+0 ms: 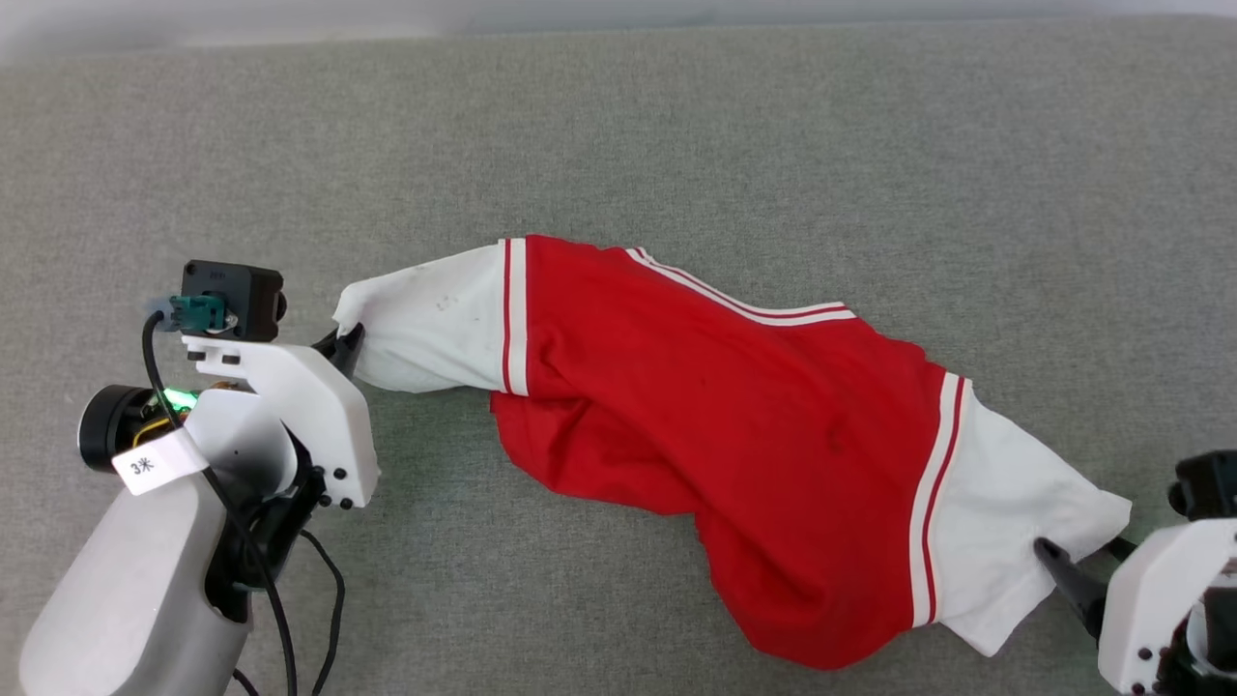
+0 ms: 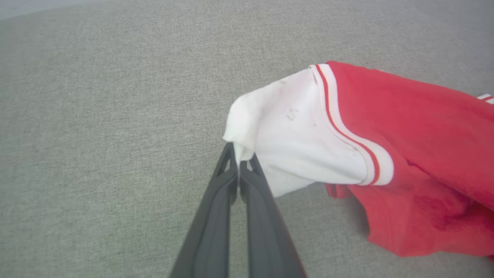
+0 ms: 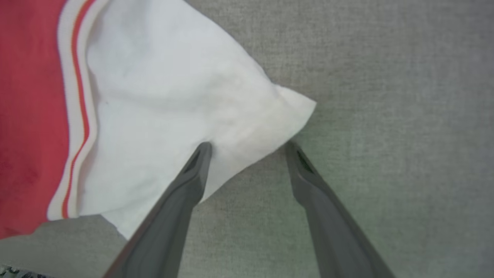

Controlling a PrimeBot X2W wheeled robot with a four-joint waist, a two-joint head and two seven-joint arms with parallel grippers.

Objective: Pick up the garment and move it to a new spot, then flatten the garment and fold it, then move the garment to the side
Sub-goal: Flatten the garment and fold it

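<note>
Toward the left edge of the surface (image 1: pixel 676 126), the left gripper (image 2: pixel 239 164) is clamped on the garment (image 1: pixel 725 416) at one white sleeve tip, apparently anchoring that end. Near the right edge, the right gripper (image 3: pixel 249 148) stands with jaws apart astride the other sleeve's corner, not yet gripping. Between them the red body lies bunched, likely awaiting a two-handed stretch.

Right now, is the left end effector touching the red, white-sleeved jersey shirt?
Touching. Left wrist view: left end effector clamps the jersey shirt by its sleeve.
</note>
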